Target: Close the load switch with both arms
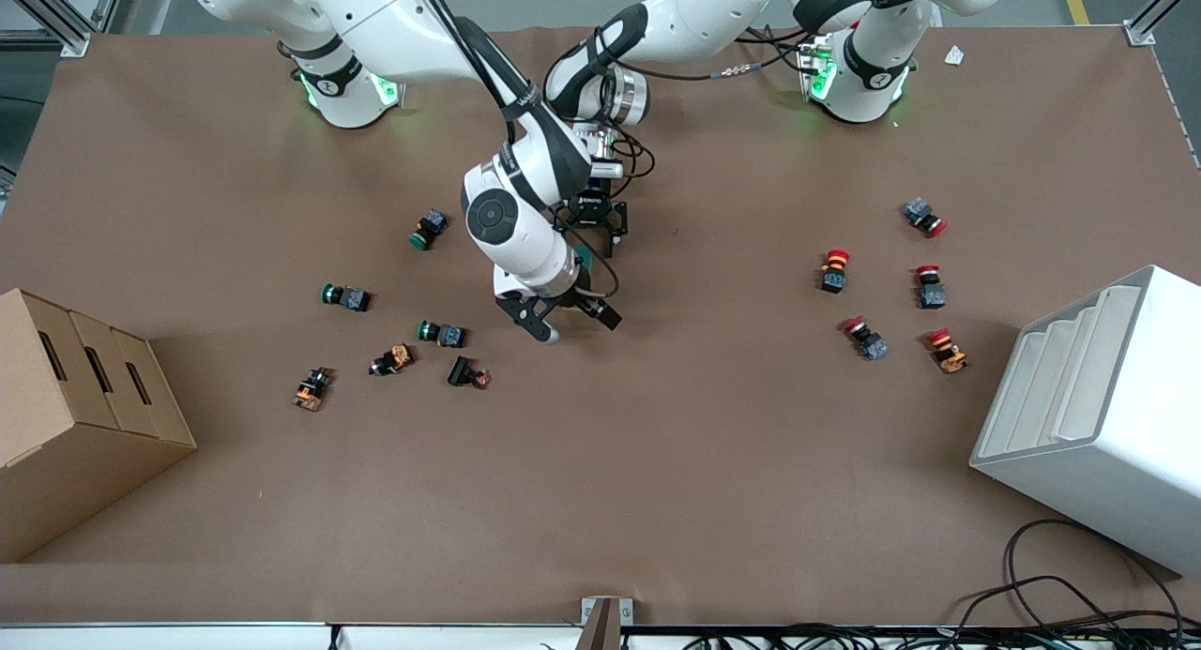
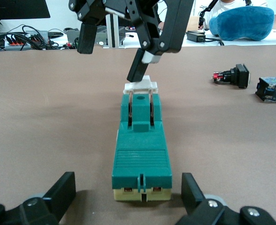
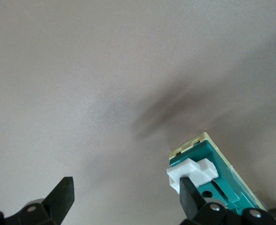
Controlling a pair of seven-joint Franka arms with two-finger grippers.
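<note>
Front view: two arms met at mid-table. The right gripper (image 1: 568, 324) hung fingers spread, its arm hiding most of the switch (image 1: 584, 255); the left gripper (image 1: 600, 220) sat low beside it, partly covered too. Eleven push-buttons lay scattered, six toward the left end of the table (image 1: 657, 462), five toward the right.

Left wrist view: the switch (image 2: 141, 152) lay between the left gripper's (image 2: 128, 199) spread fingers (image 2: 63, 190), untouched; one right finger (image 2: 139, 70) touched its white lever (image 2: 140, 86).

Right wrist view: only the switch's (image 3: 222, 178) lever end showed; the right gripper (image 3: 126, 199) was open, one finger (image 3: 189, 194) against the lever (image 3: 192, 171).

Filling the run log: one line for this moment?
load switch: on table | right claw: open, finger on white lever | left claw: open, straddling switch
</note>
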